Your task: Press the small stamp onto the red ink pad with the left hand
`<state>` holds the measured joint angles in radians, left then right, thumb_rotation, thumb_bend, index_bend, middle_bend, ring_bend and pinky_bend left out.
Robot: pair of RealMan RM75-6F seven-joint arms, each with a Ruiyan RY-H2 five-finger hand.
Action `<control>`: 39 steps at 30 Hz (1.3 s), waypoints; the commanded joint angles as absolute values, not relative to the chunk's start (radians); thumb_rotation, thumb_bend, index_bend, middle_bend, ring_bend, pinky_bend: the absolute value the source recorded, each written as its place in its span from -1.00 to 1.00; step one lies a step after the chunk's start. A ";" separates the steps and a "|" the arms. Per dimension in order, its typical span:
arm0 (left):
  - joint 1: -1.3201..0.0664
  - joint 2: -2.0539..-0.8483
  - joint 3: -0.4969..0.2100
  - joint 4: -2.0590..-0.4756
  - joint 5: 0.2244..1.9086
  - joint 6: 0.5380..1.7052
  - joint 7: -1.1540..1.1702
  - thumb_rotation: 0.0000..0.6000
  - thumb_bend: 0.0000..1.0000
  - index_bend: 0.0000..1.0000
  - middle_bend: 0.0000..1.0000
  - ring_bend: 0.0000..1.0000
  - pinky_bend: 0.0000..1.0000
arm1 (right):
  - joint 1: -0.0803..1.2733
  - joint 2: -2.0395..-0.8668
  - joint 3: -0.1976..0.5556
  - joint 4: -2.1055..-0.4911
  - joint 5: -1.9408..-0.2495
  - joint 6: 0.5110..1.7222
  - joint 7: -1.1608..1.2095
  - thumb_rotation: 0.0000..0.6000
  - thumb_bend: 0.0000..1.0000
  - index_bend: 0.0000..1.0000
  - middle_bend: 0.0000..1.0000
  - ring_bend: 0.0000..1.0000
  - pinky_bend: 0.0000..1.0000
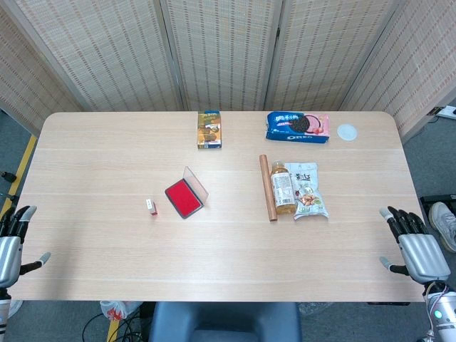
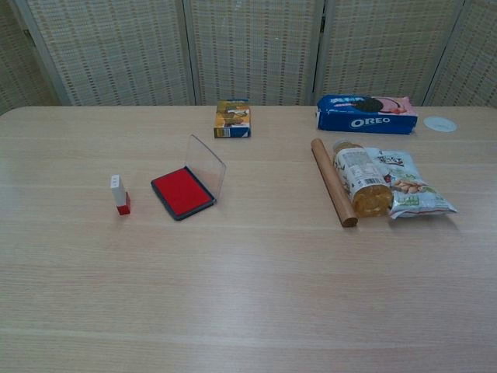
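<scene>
A small white stamp with a red base (image 1: 151,206) (image 2: 119,194) stands upright on the table, just left of the red ink pad (image 1: 183,198) (image 2: 182,192). The pad's clear lid is raised on its right side. My left hand (image 1: 13,246) hangs off the table's left edge, fingers apart, holding nothing, far from the stamp. My right hand (image 1: 417,246) sits at the table's right edge, fingers apart and empty. Neither hand appears in the chest view.
A wooden rolling pin (image 1: 267,188), a drink bottle (image 1: 283,189) and a snack bag (image 1: 308,192) lie right of centre. An Oreo pack (image 1: 298,127), a small snack box (image 1: 209,130) and a white round lid (image 1: 347,132) sit at the back.
</scene>
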<state>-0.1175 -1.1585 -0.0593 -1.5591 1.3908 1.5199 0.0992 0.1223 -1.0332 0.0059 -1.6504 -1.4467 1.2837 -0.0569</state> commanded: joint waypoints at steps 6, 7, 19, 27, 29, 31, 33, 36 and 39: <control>-0.117 -1.151 -0.063 -1.586 1.411 1.510 0.069 1.00 -0.66 -0.80 -0.72 -0.98 -0.52 | 0.108 -1.012 -0.011 -1.653 -1.491 1.316 -0.013 1.00 -0.57 -1.00 -1.00 -1.00 -1.00; -0.119 -1.148 -0.064 -1.593 1.419 1.507 0.047 1.00 -0.66 -0.80 -0.72 -0.98 -0.52 | 0.105 -1.009 -0.015 -1.653 -1.504 1.325 -0.005 1.00 -0.57 -1.00 -1.00 -1.00 -1.00; -0.166 -1.079 -0.109 -1.784 1.394 1.471 0.210 1.00 -0.66 -0.60 0.13 -0.34 -0.24 | 0.111 -0.981 -0.056 -1.624 -1.619 1.344 0.116 1.00 -0.51 -1.00 -1.00 -1.00 -1.00; -0.212 -1.153 -0.139 -1.944 1.218 1.436 0.521 1.00 -0.66 -0.44 0.56 0.05 0.31 | 0.113 -0.970 -0.076 -1.595 -1.690 1.383 0.184 1.00 -0.51 -1.00 -1.00 -1.00 -1.00; -0.230 -1.184 -0.151 -1.959 1.172 1.427 0.563 1.00 -0.66 -0.44 0.56 0.05 0.30 | 0.113 -0.966 -0.082 -1.586 -1.710 1.396 0.204 1.00 -0.51 -1.00 -1.00 -1.00 -1.00; -0.255 -1.227 -0.167 -1.964 1.110 1.427 0.640 1.00 -0.66 -0.45 0.57 0.06 0.30 | 0.112 -0.962 -0.089 -1.576 -1.730 1.410 0.230 1.00 -0.51 -1.00 -1.00 -1.00 -1.00; -0.280 -1.265 -0.182 -1.960 1.052 1.432 0.720 1.00 -0.66 -0.46 0.57 0.07 0.30 | 0.112 -0.960 -0.094 -1.565 -1.742 1.419 0.250 1.00 -0.51 -1.00 -1.00 -1.00 -1.00; -0.331 -1.333 -0.215 -1.949 0.937 1.448 0.852 1.00 -0.66 -0.46 0.59 0.08 0.30 | 0.110 -0.954 -0.100 -1.553 -1.756 1.439 0.286 1.00 -0.51 -1.00 -1.00 -1.00 -1.00; -0.391 -1.405 -0.245 -1.928 0.838 1.479 0.986 1.00 -0.66 -0.46 0.61 0.09 0.30 | 0.104 -0.950 -0.103 -1.533 -1.773 1.472 0.324 1.00 -0.51 -1.00 -1.00 -1.00 -1.00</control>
